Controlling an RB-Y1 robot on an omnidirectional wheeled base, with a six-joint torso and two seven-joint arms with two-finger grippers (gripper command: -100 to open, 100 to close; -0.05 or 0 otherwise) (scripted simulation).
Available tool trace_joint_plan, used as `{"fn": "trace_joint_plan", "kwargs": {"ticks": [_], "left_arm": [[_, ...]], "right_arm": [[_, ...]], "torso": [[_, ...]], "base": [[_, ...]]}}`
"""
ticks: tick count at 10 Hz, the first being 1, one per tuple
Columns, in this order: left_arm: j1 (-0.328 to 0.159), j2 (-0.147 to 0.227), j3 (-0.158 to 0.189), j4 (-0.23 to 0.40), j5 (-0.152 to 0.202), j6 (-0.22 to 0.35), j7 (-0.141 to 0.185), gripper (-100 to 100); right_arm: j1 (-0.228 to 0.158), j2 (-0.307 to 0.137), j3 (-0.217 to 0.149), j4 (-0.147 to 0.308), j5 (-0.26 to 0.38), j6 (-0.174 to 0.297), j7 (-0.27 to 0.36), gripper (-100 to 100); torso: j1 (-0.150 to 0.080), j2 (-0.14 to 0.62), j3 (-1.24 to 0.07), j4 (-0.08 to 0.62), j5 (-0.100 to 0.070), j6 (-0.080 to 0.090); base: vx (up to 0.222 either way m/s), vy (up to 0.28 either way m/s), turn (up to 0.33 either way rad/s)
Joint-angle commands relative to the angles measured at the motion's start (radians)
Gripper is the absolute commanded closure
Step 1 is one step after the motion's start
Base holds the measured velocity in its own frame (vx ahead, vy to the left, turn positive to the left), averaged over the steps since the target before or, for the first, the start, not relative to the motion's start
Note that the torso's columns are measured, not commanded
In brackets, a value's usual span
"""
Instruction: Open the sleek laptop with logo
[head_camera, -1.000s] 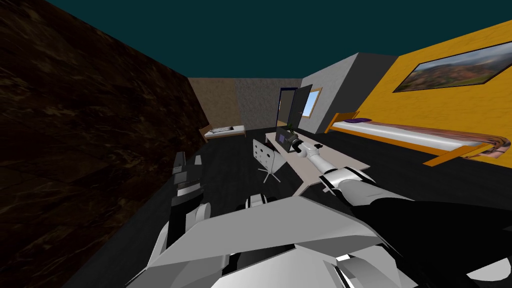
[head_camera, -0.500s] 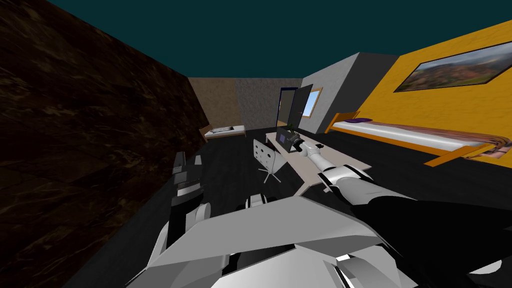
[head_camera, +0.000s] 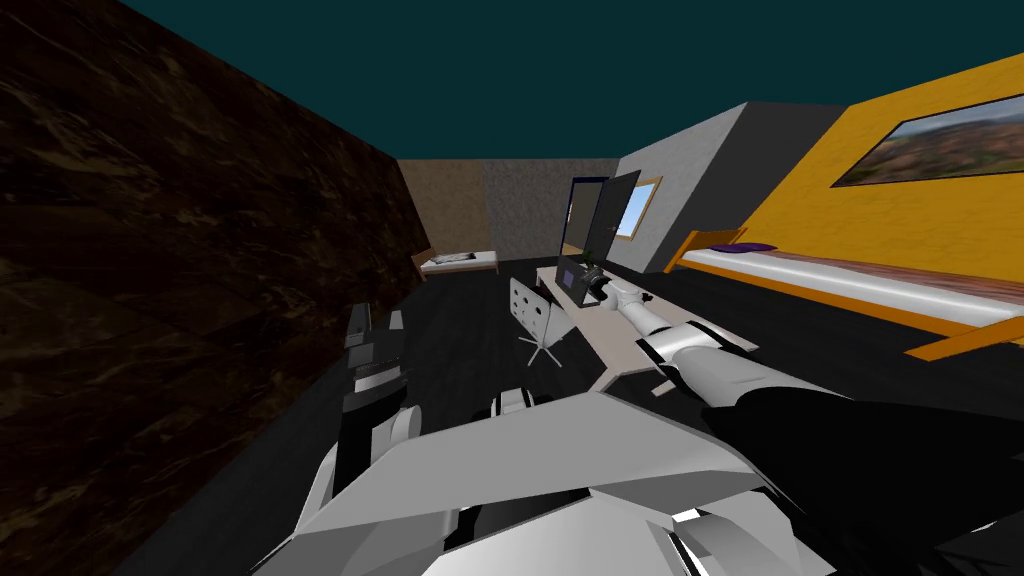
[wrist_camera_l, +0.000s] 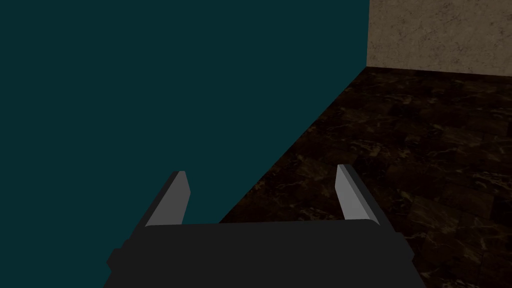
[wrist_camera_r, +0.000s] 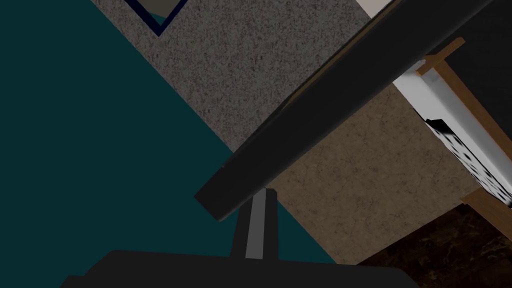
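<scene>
Swung the head a little since a second ago: whole head view slid, with the wall painting (head_camera: 940, 140) and bed (head_camera: 850, 285) pushed toward the right edge, while laptop (head_camera: 573, 280) and outstretched right arm kept their pose over the surface (head_camera: 600, 335). Sits just right of frame centre in the head view, beyond the white office chair (head_camera: 535, 318): laptop with its dark lid (wrist_camera_r: 350, 95) raised close to upright. Right claw (head_camera: 593, 288) right at it. In the right wrist view clenched, blades drawn together at mid-frame, tips up against the lid's edge, a dark slab running diagonally to the upper right. Pinching or merely pushing, cannot tell. Left claw (wrist_camera_l: 260, 175) released, blades wide apart with nothing between, parked low, left of centre in the head view. Judged mostly done: lid already well up. Left to do, perhaps a last bit of swing, then letting go.
</scene>
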Motion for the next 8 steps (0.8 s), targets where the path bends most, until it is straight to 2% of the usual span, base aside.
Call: {"fn": "trace_joint_plan", "kwargs": {"ticks": [1, 5, 6, 7, 8], "left_arm": [[0.0, 0.0, 0.0, 0.0, 0.0, 0.0, 0.0, 0], [0.0, 0.0, 0.0, 0.0, 0.0, 0.0, 0.0, 0], [0.0, 0.0, 0.0, 0.0, 0.0, 0.0, 0.0, 0], [0.0, 0.0, 0.0, 0.0, 0.0, 0.0, 0.0, 0], [0.0, 0.0, 0.0, 0.0, 0.0, 0.0, 0.0, 0]], "right_arm": [[-0.01, -0.033, 0.04, 0.044, -0.054, 0.002, -0.065, 100], [-0.068, -0.091, 0.114, 0.163, -0.165, -0.013, -0.181, 100], [-0.068, -0.091, 0.114, 0.166, -0.165, -0.013, -0.189, 100], [-0.082, -0.105, 0.132, 0.197, -0.193, -0.017, -0.22, 100], [-0.082, -0.105, 0.132, 0.197, -0.193, -0.017, -0.22, 100]], "torso": [[0.003, -0.001, 0.0, 0.001, 0.001, 0.002], [0.006, 0.004, 0.003, 0.004, 0.004, -0.003], [0.006, 0.003, 0.002, 0.003, 0.004, -0.002], [0.008, 0.002, 0.001, 0.003, 0.004, -0.001], [0.009, 0.002, 0.001, 0.003, 0.005, -0.002]], "base": [[-0.045, -0.069, 0.087], [-0.077, -0.112, 0.176], [-0.069, -0.078, 0.056], [-0.065, -0.053, 0.089], [-0.043, -0.039, 0.048]]}}
